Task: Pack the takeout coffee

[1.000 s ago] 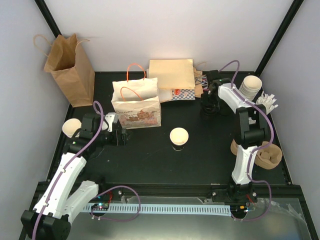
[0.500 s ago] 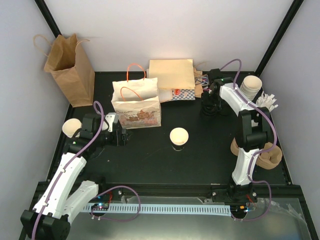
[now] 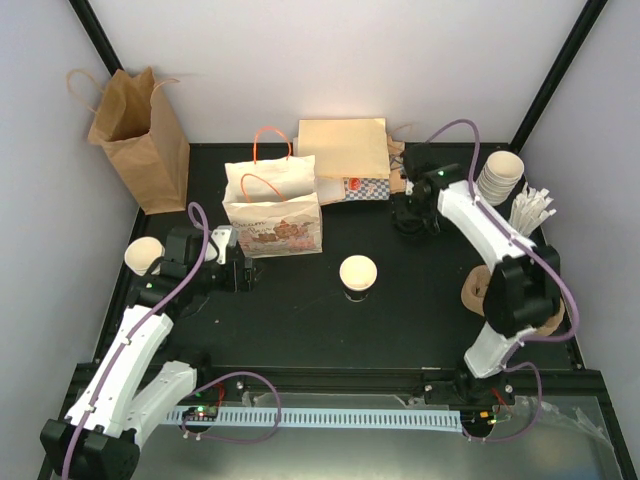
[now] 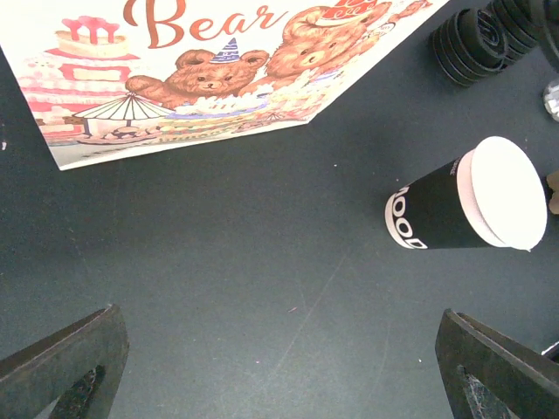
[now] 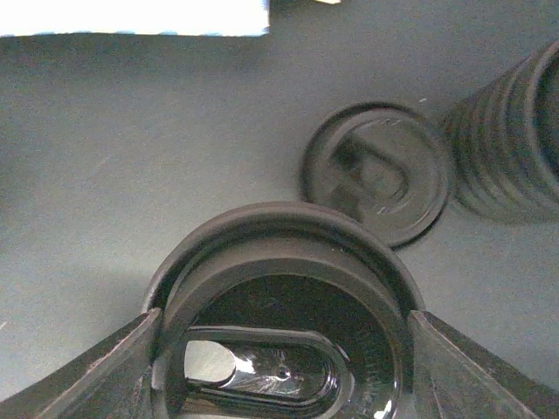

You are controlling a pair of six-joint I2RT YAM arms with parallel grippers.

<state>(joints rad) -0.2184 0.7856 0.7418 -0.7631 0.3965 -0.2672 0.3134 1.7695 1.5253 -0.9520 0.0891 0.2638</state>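
Note:
The coffee cup (image 3: pixel 358 273) stands mid-table, with a black sleeve and an open cream top that bears no lid. It also shows in the left wrist view (image 4: pixel 467 205), to the upper right of my left gripper (image 4: pixel 279 367). That gripper (image 3: pixel 240 272) is open and empty, well above the mat beside the white bear-print bag (image 3: pixel 272 205). My right gripper (image 3: pixel 408 218) is shut on a black plastic lid (image 5: pixel 279 297), held by its rim between both fingers, above the mat at the back right.
A loose black lid (image 5: pixel 377 173) and a stack of lids (image 5: pixel 515 140) lie just beyond the held lid. A brown paper bag (image 3: pixel 135 135) stands back left, flat bags (image 3: pixel 342 148) behind, stacked cream cups (image 3: pixel 500 172) and cardboard carriers (image 3: pixel 535 310) at right, and a cream cup (image 3: pixel 143 254) at left.
My right arm has risen with the lid, away from the lid stack. The left arm and the cup have not moved.

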